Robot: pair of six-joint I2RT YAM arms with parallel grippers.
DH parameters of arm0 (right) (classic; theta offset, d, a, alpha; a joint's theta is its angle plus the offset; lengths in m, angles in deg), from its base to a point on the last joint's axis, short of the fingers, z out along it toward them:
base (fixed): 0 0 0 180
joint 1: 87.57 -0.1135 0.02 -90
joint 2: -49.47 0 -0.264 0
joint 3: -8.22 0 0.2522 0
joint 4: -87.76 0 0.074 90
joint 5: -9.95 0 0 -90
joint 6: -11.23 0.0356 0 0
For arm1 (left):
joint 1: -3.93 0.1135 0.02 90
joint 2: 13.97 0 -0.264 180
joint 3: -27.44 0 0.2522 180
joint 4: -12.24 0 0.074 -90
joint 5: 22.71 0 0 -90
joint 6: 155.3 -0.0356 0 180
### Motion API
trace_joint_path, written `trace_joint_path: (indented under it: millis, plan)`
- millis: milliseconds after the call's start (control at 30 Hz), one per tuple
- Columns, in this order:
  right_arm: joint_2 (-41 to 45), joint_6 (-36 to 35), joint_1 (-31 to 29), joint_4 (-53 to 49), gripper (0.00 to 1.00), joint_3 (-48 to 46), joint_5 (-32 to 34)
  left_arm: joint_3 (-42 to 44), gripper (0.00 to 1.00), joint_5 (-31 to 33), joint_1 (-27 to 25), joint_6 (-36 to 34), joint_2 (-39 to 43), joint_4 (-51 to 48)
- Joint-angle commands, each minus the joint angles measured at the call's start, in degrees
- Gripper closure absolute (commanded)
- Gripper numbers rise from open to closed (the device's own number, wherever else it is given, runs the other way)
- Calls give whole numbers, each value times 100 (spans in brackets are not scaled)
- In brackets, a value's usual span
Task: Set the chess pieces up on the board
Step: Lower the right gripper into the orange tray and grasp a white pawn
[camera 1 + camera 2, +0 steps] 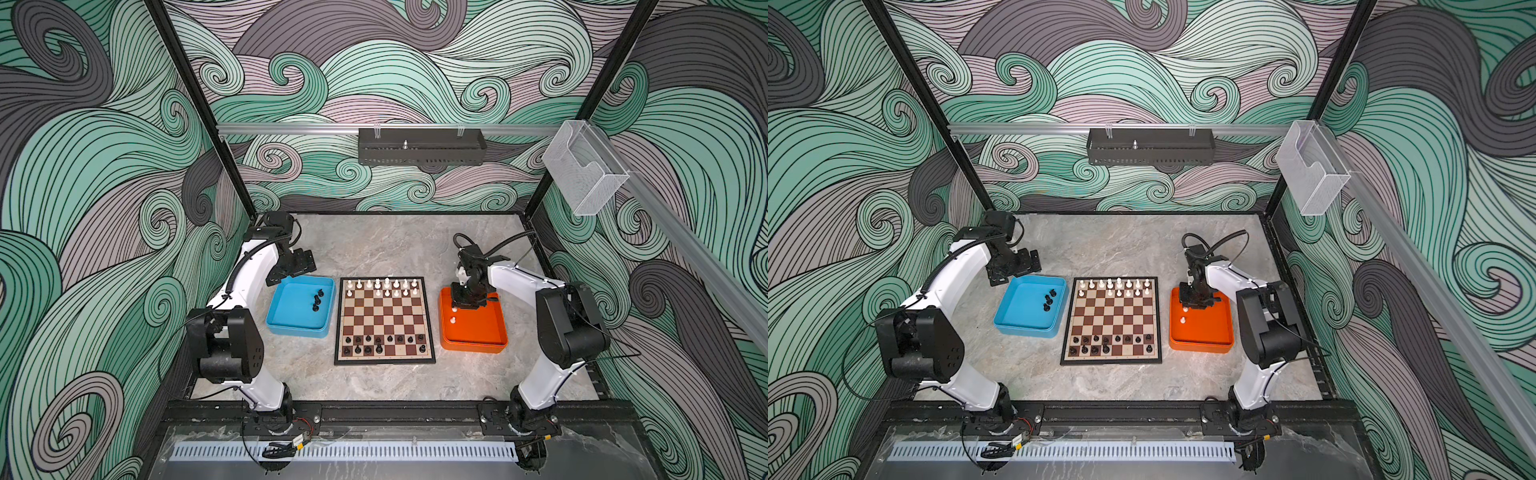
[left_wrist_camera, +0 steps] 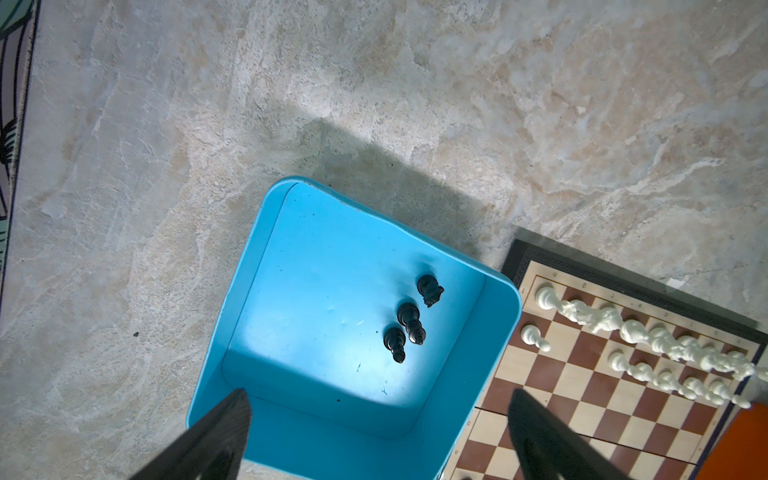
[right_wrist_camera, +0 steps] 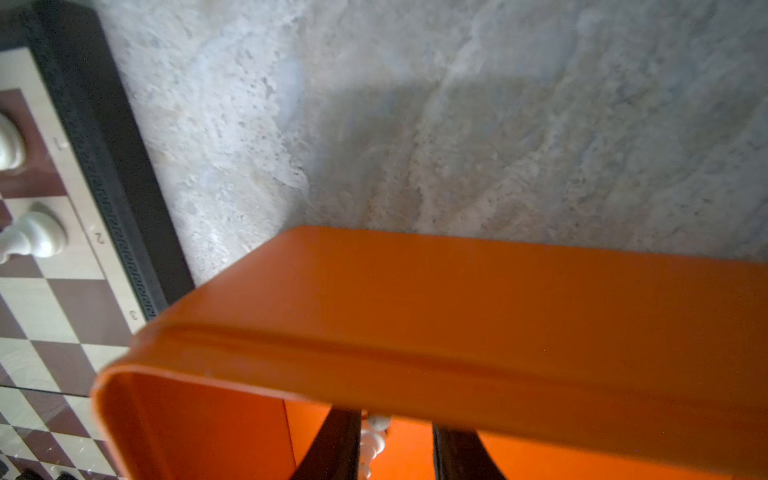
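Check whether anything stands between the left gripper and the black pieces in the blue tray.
Nothing visible does. The left gripper hangs open above the blue tray, and the three black pieces sit uncovered on its floor. Two of them sit close together, which may crowd a grasp.

Grey-veined stone bench [image 1: 395, 245]. Carries three flat things in one row: blue tray [image 1: 291, 316] on the left, board [image 1: 384, 320] in the middle, orange tray [image 1: 478, 328] on the right. Trays set just beside the board.
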Motion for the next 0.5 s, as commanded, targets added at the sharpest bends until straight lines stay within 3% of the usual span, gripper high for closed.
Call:
trace_joint_path:
  millis: [0, 467]
  plan:
    - [-88, -12, -5, 33, 72, 131, -43, -31, 1, -7, 30, -49, -74, -4]
    - [-204, -30, -40, 43, 79, 157, -60, -7, 1, -8, 41, -49, -96, -1]
